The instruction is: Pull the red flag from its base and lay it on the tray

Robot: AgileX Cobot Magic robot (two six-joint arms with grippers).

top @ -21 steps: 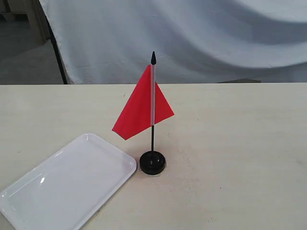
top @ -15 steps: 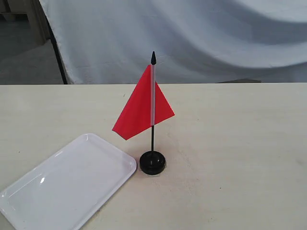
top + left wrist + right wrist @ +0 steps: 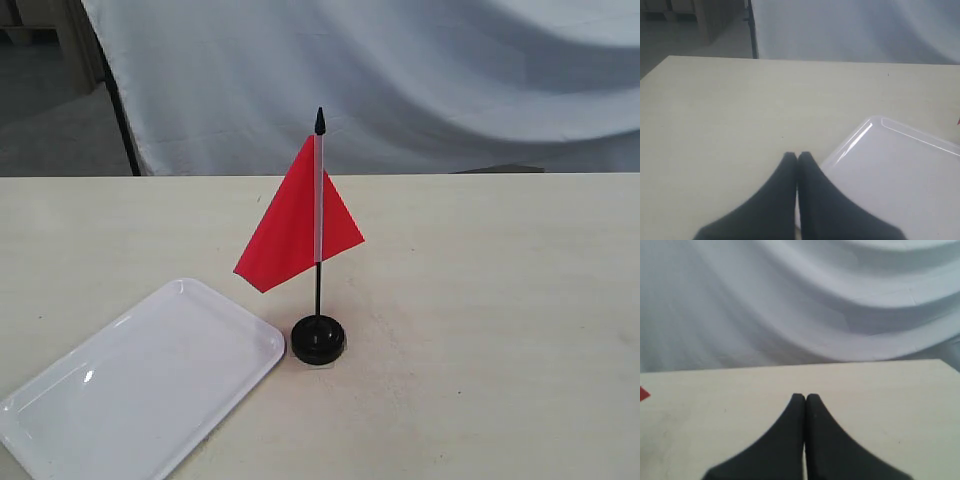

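The red flag [image 3: 300, 225] stands upright because its pole sits in the base [image 3: 318, 340], just beside the tray [image 3: 232, 312]; our left gripper [image 3: 797, 156] and right gripper [image 3: 805, 397] are closed, empty.

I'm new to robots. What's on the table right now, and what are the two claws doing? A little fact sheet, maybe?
red flag: upright, pole seated in the base
base: on the table, beside a corner of the tray
tray: white, nothing in it
left gripper: shut, holding nothing, near the tray's edge
right gripper: shut, holding nothing, over bare table
task: not yet begun
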